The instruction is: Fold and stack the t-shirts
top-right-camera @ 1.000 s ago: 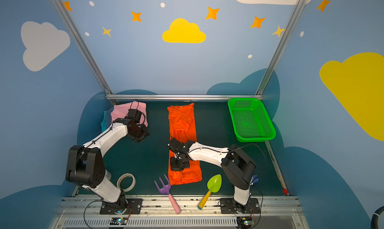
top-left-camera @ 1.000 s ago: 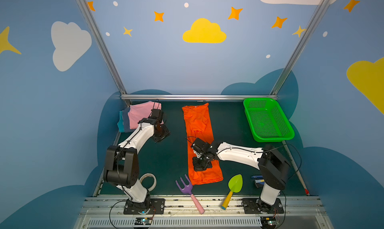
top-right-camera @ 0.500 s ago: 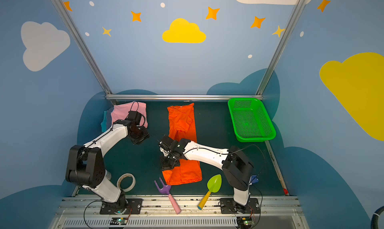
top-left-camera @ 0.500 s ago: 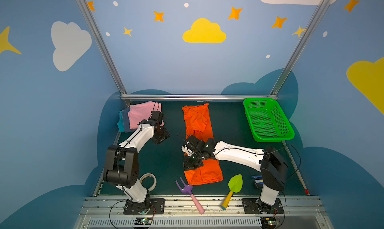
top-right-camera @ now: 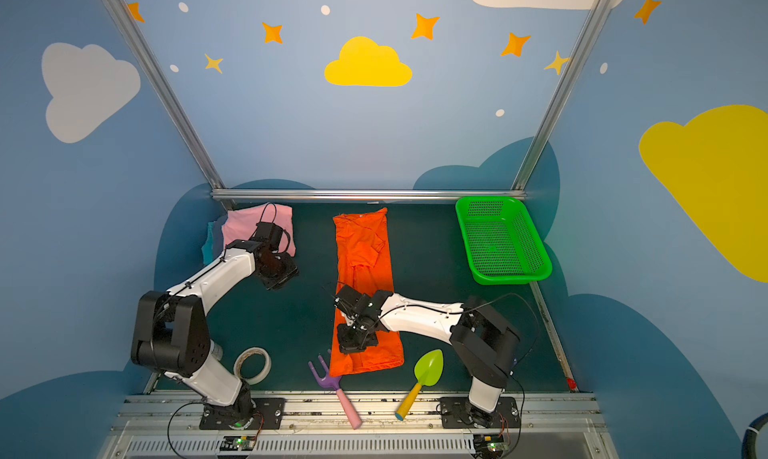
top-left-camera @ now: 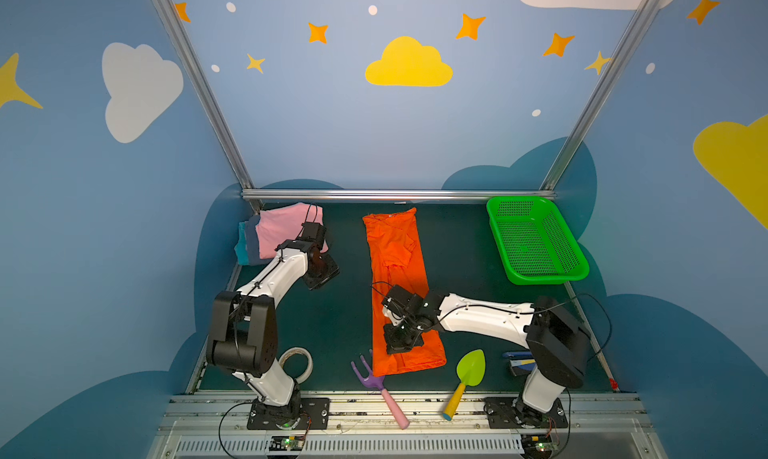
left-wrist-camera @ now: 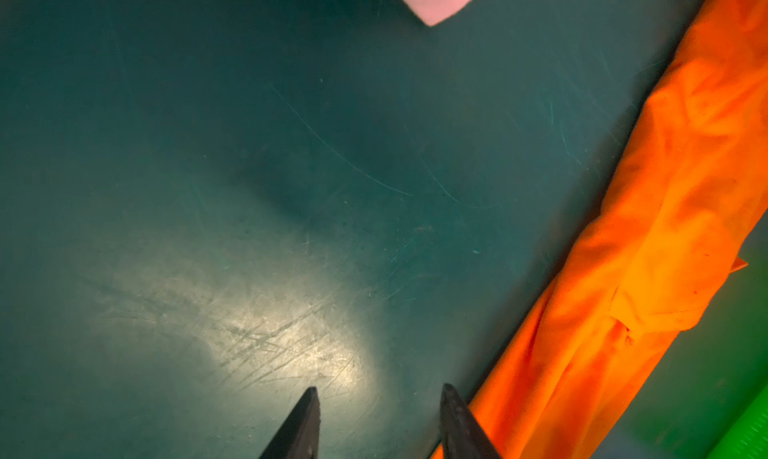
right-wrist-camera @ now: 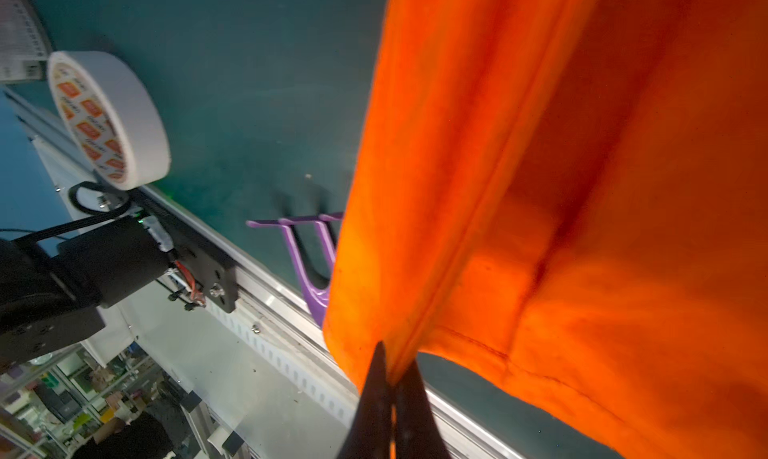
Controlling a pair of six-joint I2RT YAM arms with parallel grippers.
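Note:
The orange t-shirt (top-left-camera: 395, 245) (top-right-camera: 365, 249) lies as a long narrow strip down the middle of the mat. My right gripper (top-left-camera: 401, 344) (top-right-camera: 353, 344) is over its near end, shut on the hem, and the wrist view shows the orange cloth (right-wrist-camera: 582, 166) pinched between the closed tips of the right gripper (right-wrist-camera: 392, 357) and lifted off the mat. A pink t-shirt (top-left-camera: 278, 232) (top-right-camera: 245, 228) tops a folded stack at the back left, over a grey-blue one (top-left-camera: 250, 240) and a teal one (top-left-camera: 242, 245). My left gripper (top-left-camera: 322, 272) (left-wrist-camera: 380, 388) hangs open over bare mat between that stack and the orange t-shirt (left-wrist-camera: 648, 249).
A green basket (top-left-camera: 536, 240) stands at the back right. Along the front lie a tape roll (top-left-camera: 297, 361) (right-wrist-camera: 108, 116), a purple toy rake (top-left-camera: 374, 380) (right-wrist-camera: 307, 249) beside the shirt's near corner, a green trowel (top-left-camera: 469, 369) and a small blue object (top-left-camera: 517, 363).
My right gripper swung left with the shirt's near end, then came back toward the front with the hem still pinched. The left arm shifted only slightly.

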